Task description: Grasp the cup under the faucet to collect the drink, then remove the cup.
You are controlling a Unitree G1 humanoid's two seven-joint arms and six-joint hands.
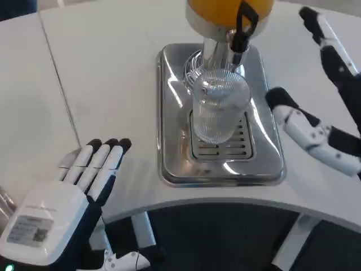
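cup point(220, 110) stands upright on the drip tray point(169, 113) under the faucet point(241, 31) | right robot hand point(321, 84) open, just beside it on the right, way nearer | left robot hand point(73, 197) open, well apart over the worktop point(101, 73)

No text, brand, or number is legible. A grey-and-white label point(26, 228) on the white back of the left hand point(62, 213) carries lines of print and a small square code pattern, both too blurred to read. The remaining surfaces show no readable marks.
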